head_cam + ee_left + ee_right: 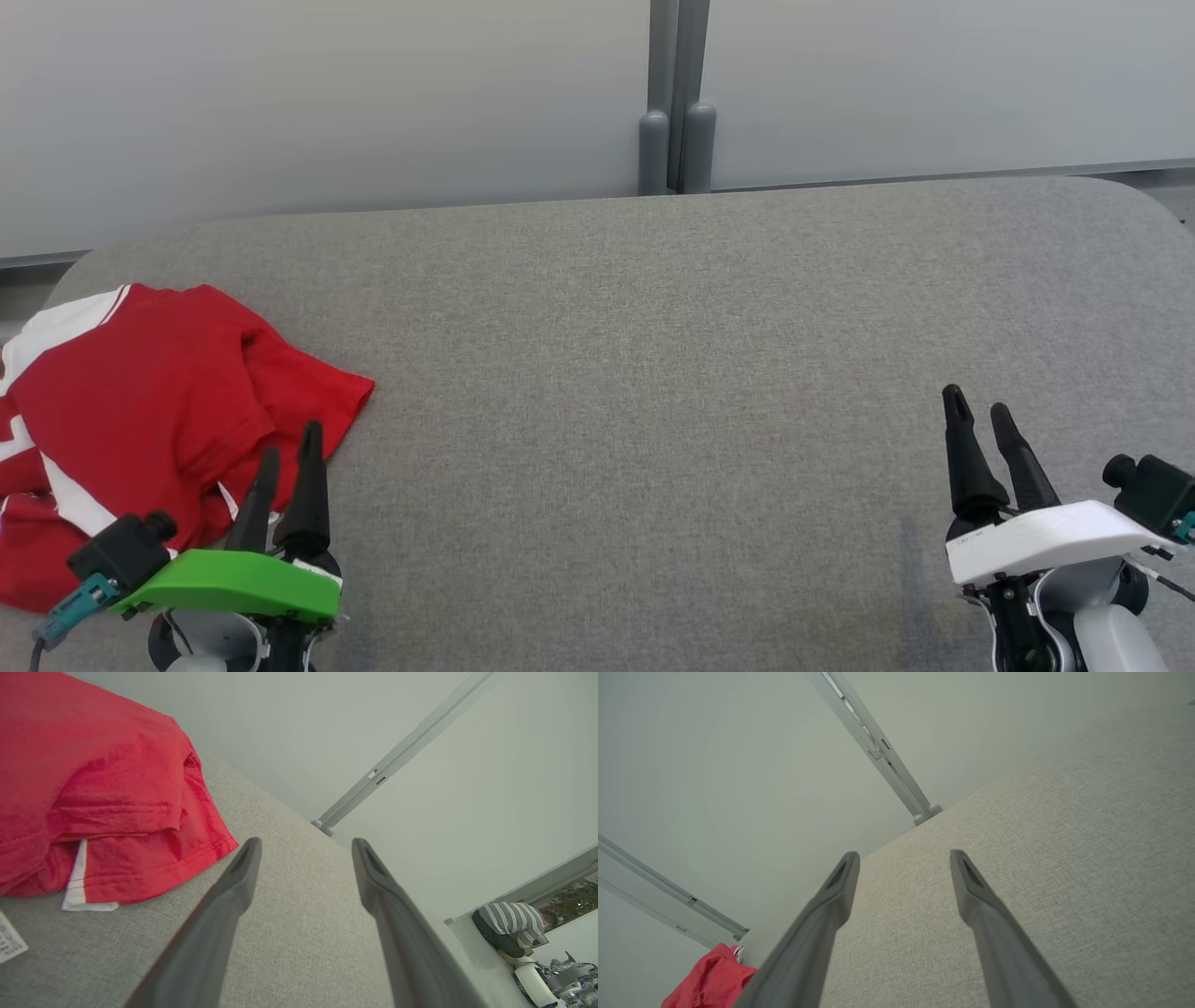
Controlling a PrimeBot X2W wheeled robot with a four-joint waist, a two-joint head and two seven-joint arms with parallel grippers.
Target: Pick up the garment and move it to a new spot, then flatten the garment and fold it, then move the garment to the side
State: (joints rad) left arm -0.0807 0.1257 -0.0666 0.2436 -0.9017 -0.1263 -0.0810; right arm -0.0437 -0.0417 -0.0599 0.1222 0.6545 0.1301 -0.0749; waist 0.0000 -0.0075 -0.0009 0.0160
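Pale wall panels [327, 93] stand behind a broad desk [653, 373] covered in grey fabric. The red garment [140, 401], striped in white, lies crumpled at the desk's left end. Our left tool [290, 443] hovers just beside its nearest hem, jaws spread wide and holding nothing. Our right tool [976, 401] stands well apart at the other end, equally wide and empty. We judge that nothing is done yet: lifting, moving, flattening, folding and setting aside all remain.
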